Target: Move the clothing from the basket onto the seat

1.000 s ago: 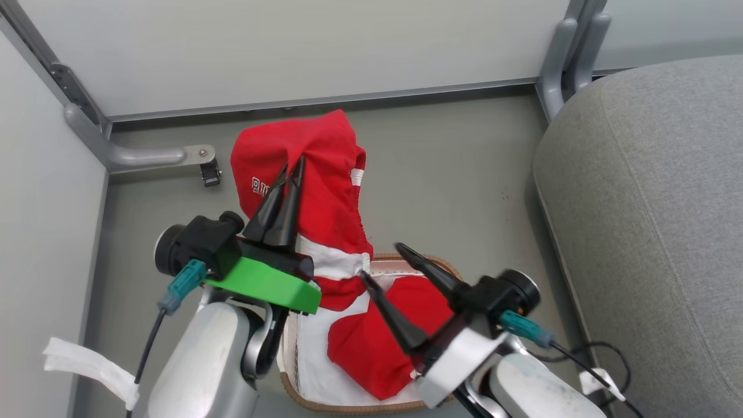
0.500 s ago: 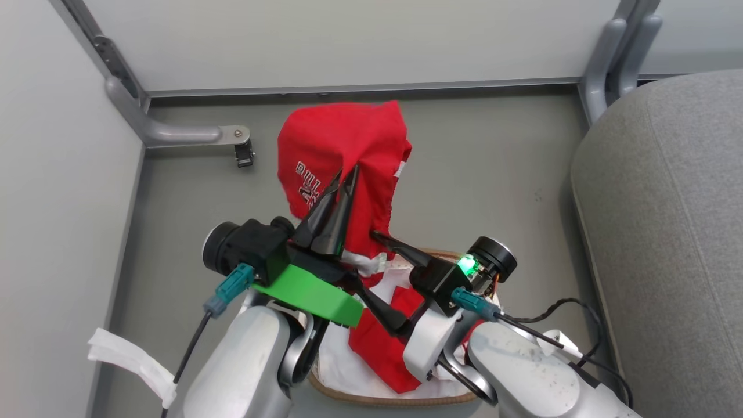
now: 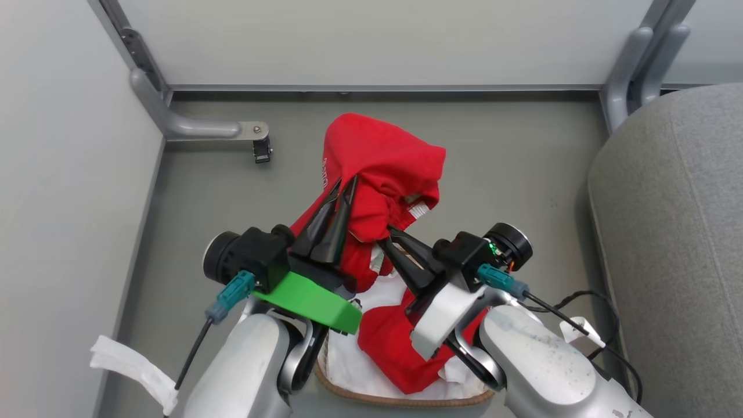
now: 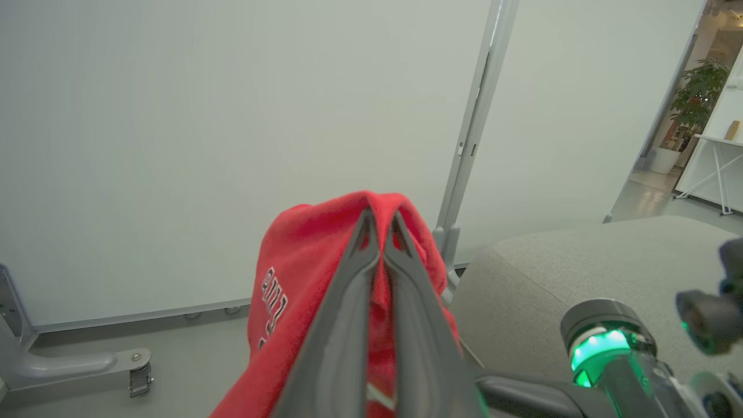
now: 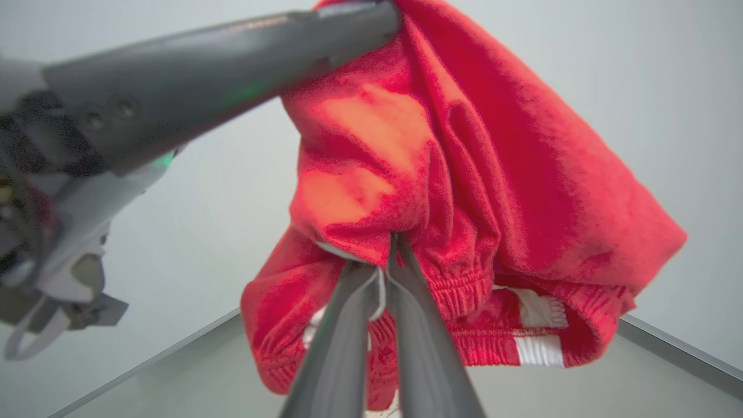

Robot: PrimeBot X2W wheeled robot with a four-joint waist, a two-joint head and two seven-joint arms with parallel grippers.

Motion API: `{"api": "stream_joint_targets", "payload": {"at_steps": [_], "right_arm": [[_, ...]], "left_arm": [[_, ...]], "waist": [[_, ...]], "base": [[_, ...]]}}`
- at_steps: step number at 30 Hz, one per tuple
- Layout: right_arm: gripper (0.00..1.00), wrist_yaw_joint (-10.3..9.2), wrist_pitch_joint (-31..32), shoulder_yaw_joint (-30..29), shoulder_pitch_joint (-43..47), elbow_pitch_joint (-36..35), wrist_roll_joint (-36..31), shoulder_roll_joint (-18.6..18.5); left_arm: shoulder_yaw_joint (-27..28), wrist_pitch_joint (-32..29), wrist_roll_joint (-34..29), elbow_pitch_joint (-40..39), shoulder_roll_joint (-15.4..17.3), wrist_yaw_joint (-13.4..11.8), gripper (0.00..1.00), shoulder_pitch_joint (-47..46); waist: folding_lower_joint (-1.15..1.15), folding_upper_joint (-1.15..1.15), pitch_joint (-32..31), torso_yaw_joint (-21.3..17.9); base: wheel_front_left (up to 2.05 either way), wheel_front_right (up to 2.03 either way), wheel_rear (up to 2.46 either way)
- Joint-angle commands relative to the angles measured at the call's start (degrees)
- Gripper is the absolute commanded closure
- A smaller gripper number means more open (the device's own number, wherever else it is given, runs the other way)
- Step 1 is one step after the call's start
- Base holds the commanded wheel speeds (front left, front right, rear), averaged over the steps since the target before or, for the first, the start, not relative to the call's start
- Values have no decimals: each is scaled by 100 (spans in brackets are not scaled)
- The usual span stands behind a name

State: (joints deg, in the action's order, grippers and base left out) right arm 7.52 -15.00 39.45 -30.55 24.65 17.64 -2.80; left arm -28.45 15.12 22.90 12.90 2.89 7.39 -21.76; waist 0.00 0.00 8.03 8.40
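**Red garment held up by two claws, seat waiting to the right**

The grey seat (image 3: 667, 232) bulks along the robot's right, well apart from the arms. The basket (image 3: 406, 401) sits on the floor (image 3: 511, 151) right under the two pale forearms (image 3: 244, 366), brown rim showing, white liner (image 3: 348, 366) inside. The clothing (image 3: 377, 157) is mostly out. Its upper bulk hangs in the air over the floor beyond the basket, while a red part lies low in the basket on the liner.

Both arms reach forward and up, side by side, fingers leaning towards each other. The left claw (image 3: 346, 181) is pressed together on a peak of red cloth and carries the highest point. The right claw (image 3: 384, 235) is lower and angled towards the left one.

The right wrist view makes its grip plain: the fingers pinch the gathered hem (image 5: 464, 284) near a white stripe (image 5: 540, 351). The left wrist view adds dark-edged lettering (image 4: 273, 296) down the garment's side and a green light (image 4: 598, 342) glowing on the right wrist.
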Motion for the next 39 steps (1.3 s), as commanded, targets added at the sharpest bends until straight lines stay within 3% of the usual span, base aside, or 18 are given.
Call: {"api": "stream_joint_targets", "payload": {"at_steps": [1,10,16,24,30,39], "right_arm": [[100,-6,-27,-85,100,-115,-55,-24],[100,-7,-27,-880,632,-968,-309,-22],[100,-6,-27,-1286,811,-1457,-353,-22],[100,-6,-27,-1701,1029,-1907,-160,-16],[100,-6,-27,-1909,1096,-2113,-50,-14],[100,-6,-27,-2568,378,-1985,-685,-21]], "left_arm": [[76,5,-138,-6,7,11,0,109],[262,5,-666,-18,128,11,0,272],[337,5,-769,24,204,11,0,270],[250,5,-803,129,360,11,0,175],[217,5,-820,165,456,11,0,72],[139,5,-857,254,584,11,0,3]], "waist": [[0,0,-7,-191],[0,0,124,-1487],[0,0,347,-2478],[0,0,601,-3459],[0,0,770,-3840],[0,0,1215,-3832]], "base": [[0,0,0],[0,0,0],[0,0,0],[0,0,0],[0,0,0],[0,0,0]]}}
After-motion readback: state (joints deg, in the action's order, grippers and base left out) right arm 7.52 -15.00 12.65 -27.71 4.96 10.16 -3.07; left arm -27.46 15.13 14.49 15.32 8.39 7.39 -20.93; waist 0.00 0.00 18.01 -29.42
